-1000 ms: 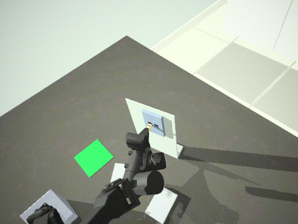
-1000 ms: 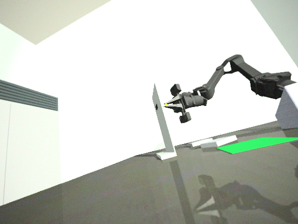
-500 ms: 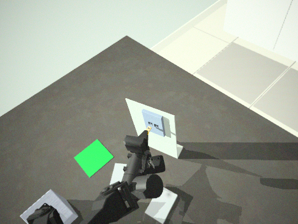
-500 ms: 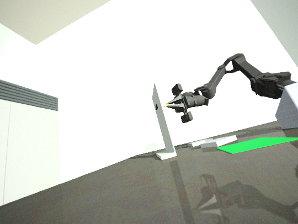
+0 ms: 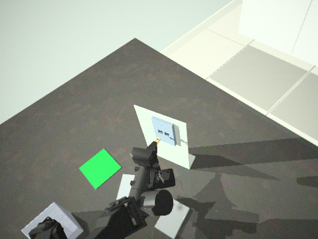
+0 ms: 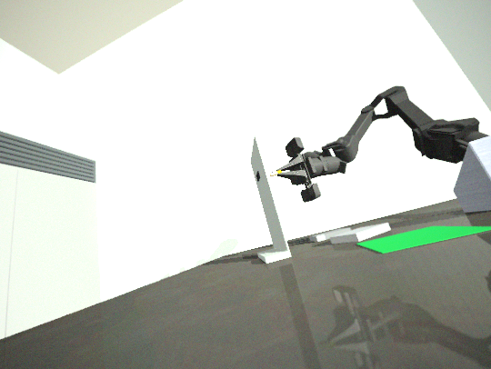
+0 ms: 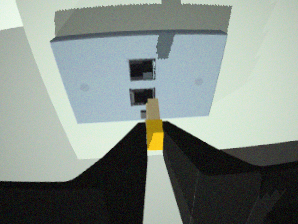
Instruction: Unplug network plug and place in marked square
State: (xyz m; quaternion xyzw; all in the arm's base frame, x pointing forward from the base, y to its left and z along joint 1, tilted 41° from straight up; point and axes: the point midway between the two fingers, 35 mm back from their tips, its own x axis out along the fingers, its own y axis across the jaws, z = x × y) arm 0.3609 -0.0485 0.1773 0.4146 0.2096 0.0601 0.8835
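My gripper (image 5: 155, 144) (image 6: 278, 173) (image 7: 153, 128) is shut on the small yellow plug (image 5: 158, 140) (image 6: 274, 173) (image 7: 154, 135), whose tan front end points at the panel. The white upright panel (image 5: 172, 153) (image 6: 269, 209) (image 7: 260, 116) carries a pale blue faceplate (image 5: 165, 129) (image 7: 87, 76) with two dark sockets (image 7: 141, 68) (image 7: 143, 96). In the exterior view the plug hangs in the air a short gap in front of the panel, level with the sockets. The green marked square (image 5: 100, 168) (image 6: 418, 238) lies flat on the table, to the left of the arm.
Two flat white plates (image 5: 125, 185) (image 5: 174, 221) lie on the dark table (image 5: 88, 97) below and beside the arm's outer part. A white block (image 5: 59, 216) (image 6: 475, 182) stands at the near left corner. The panel's foot (image 6: 274, 255) rests on the table.
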